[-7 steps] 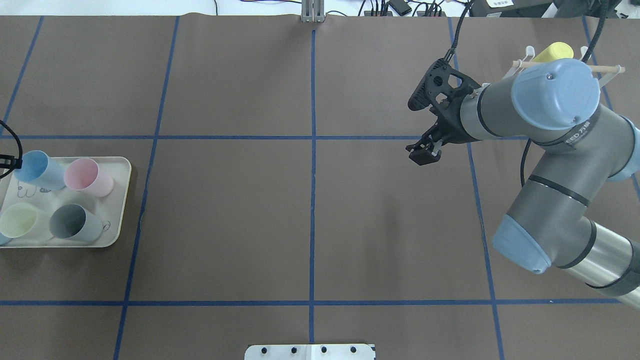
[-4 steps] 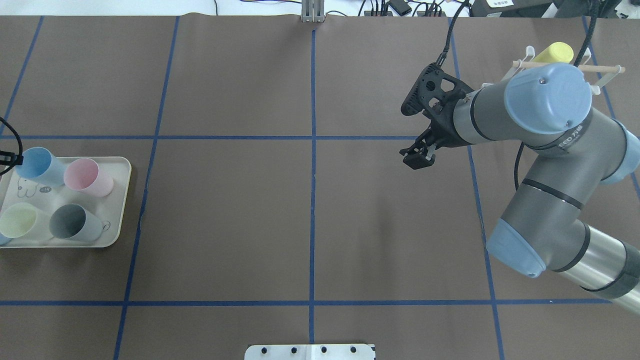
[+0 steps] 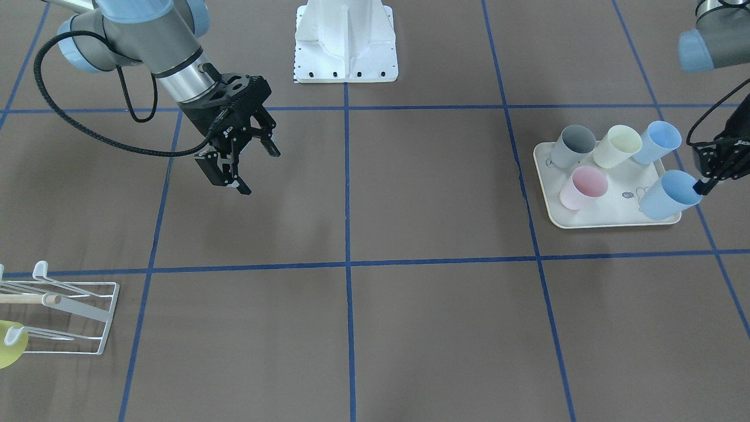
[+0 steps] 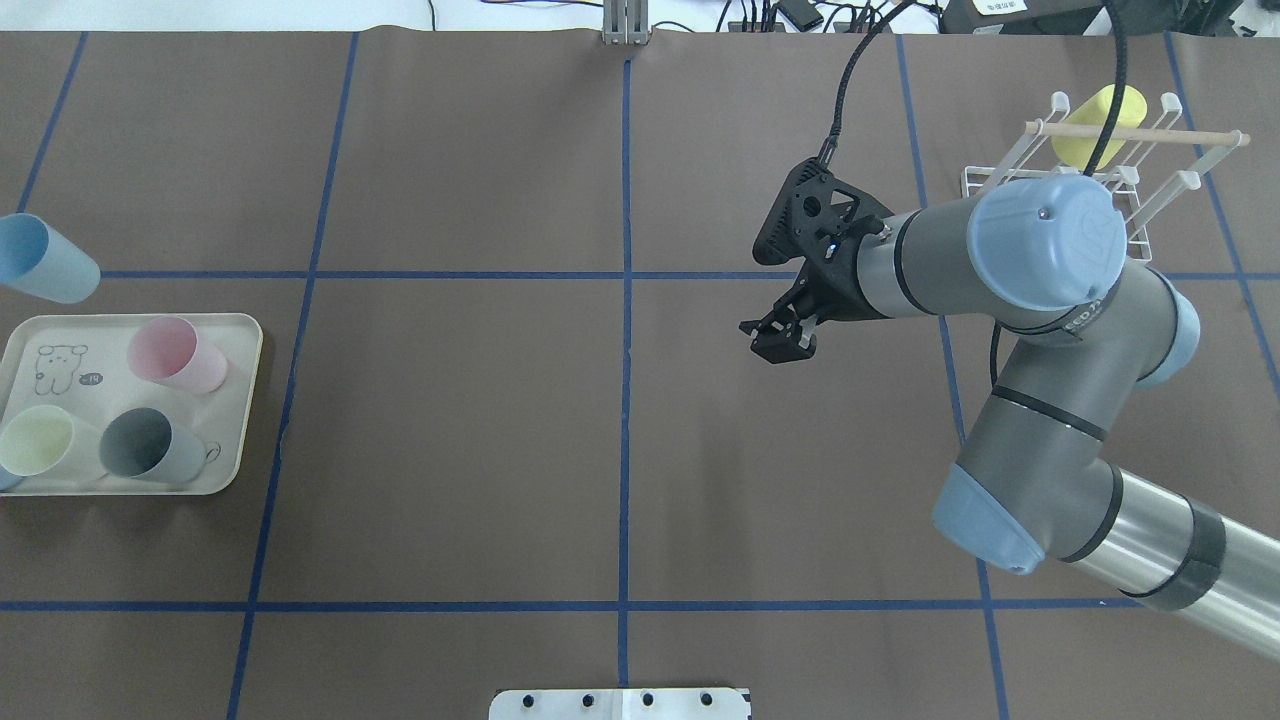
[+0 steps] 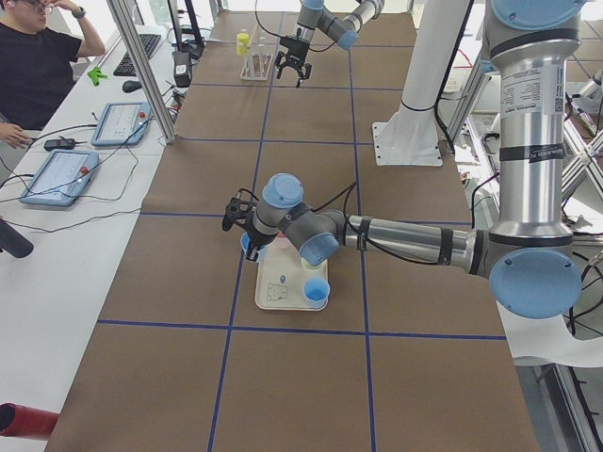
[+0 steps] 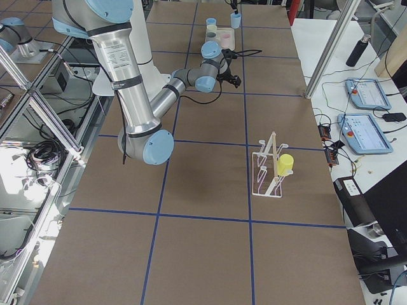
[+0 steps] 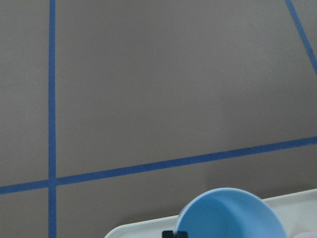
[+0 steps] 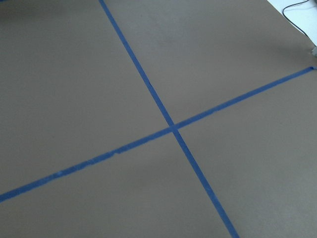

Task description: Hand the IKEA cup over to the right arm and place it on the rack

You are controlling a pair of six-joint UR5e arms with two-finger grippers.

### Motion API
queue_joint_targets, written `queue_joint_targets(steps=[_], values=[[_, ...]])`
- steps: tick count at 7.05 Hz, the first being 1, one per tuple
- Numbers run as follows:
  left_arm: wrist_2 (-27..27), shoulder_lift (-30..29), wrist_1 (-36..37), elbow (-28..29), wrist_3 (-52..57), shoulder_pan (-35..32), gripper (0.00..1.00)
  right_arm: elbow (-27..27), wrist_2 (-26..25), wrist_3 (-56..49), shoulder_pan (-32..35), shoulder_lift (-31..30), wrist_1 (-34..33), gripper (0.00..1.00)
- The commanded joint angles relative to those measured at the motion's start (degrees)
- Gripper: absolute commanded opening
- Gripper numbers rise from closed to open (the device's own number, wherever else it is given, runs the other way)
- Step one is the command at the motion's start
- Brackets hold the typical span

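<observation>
While left gripper (image 3: 701,186) clasped blue cup (image 3: 668,197) by its rim near the tray (image 3: 615,214) | right gripper (image 3: 258,170) hung spread open

The front view's right edge crops your left gripper (image 3: 699,187), and the blue cup (image 3: 670,195) hides part of its fingers (image 3: 706,180). Overhead, that cup runs off the left edge. The rack (image 3: 76,309) is cropped at front-view left.

Cream tray (image 4: 240,400) on the brown worktop (image 4: 450,450) carries a pink cup (image 4: 175,352), a grey cup (image 4: 150,445) and a pale green cup (image 4: 40,440).
</observation>
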Motion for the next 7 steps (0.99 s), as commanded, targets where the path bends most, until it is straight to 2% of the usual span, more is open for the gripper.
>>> queue_joint_targets(steps=[1,4,5,7], values=[[-10.92,-5.23,1.4,-1.64,-10.63,-2.94,0.0,-7.1,-0.1,0.65,-2.09,0.5,15.21,1.0],[-21.31,-11.13,-0.27,-7.34,-32.61,-2.59,0.0,-12.49,-0.28,3.64,-5.34,0.59,34.48,0.99],[-22.29,-13.85,-2.71,-8.23,-39.82,-1.11,0.0,-12.85,-0.98,3.55,-7.44,1.28,36.97,0.99],[-21.43,-17.55,-12.18,-8.07,-54.06,7.04,0.0,-14.6,-2.82,3.73,-10.44,6.63,37.17,0.98]])
